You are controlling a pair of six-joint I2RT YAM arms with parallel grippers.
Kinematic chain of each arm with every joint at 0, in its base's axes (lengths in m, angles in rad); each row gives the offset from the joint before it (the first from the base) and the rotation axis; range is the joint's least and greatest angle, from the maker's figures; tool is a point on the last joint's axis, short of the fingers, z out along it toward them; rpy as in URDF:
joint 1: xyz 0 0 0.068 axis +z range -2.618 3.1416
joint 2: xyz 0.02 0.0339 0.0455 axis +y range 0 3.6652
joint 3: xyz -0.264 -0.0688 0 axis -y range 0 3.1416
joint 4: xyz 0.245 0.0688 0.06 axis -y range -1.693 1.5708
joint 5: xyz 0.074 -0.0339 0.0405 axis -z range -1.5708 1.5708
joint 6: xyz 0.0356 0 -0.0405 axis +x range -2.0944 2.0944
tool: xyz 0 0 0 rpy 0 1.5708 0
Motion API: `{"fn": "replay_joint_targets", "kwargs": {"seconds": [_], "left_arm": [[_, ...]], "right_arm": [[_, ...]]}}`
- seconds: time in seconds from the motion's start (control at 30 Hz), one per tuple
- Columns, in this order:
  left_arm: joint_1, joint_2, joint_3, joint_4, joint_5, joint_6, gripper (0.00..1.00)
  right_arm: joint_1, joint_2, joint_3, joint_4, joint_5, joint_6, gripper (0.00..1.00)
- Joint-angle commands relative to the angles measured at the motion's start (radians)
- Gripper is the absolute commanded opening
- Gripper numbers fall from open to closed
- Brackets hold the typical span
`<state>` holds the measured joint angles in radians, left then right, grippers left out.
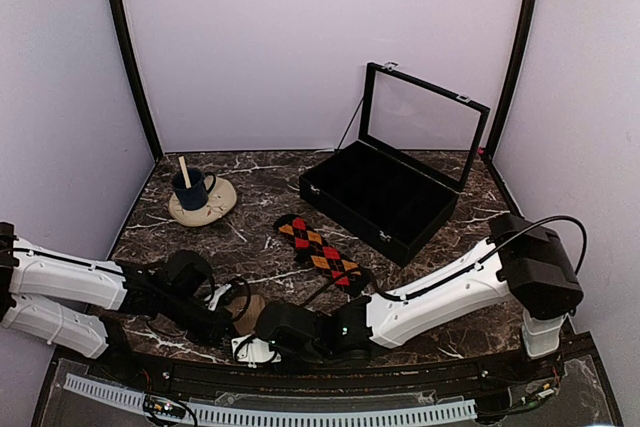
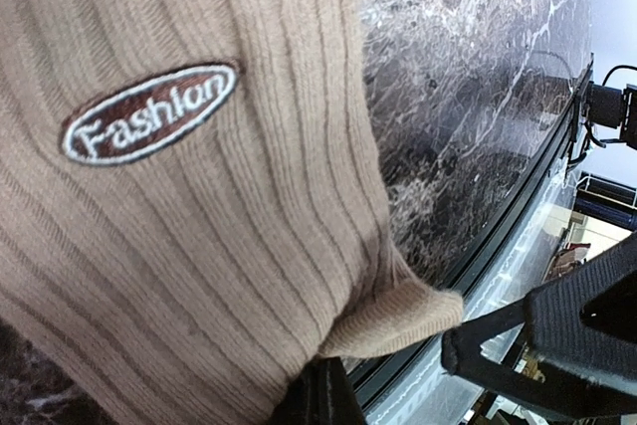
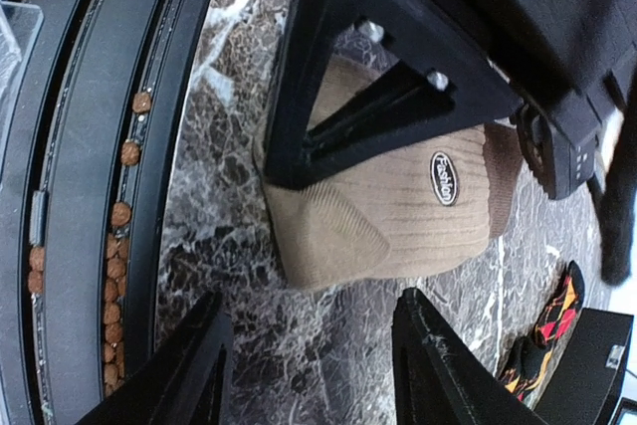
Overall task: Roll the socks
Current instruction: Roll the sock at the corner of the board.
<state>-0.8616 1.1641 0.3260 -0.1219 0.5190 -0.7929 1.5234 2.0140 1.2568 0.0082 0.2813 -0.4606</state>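
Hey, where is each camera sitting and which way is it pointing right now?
Top: above and behind, looking down on the table; both arms show.
Left wrist: close over the tan sock; its own fingers barely show.
Right wrist: faces down past the open right gripper at that sock and the left gripper.
Both wrist views share the tan sock.

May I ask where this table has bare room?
The marble table is bare between the cream saucer and the black glass-lidded case, and between that saucer and the black argyle sock. Crowded at the near edge: left gripper and right gripper meet at the tan ribbed sock.
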Motion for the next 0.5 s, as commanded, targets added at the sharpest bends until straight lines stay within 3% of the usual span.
{"fn": "replay_joint_targets", "kwargs": {"seconds": [0.0,0.47], "left_arm": [[0.008,0.030,0.008,-0.013,0.017,0.029,0.00],[0.028,0.030,0.012,-0.023,0.044,0.049,0.00]], "right_arm": [[0.008,0.042,0.054,0.040,0.002,-0.037,0.51],[0.002,0.119,0.090,0.035,-0.007,-0.069,0.46]]}}
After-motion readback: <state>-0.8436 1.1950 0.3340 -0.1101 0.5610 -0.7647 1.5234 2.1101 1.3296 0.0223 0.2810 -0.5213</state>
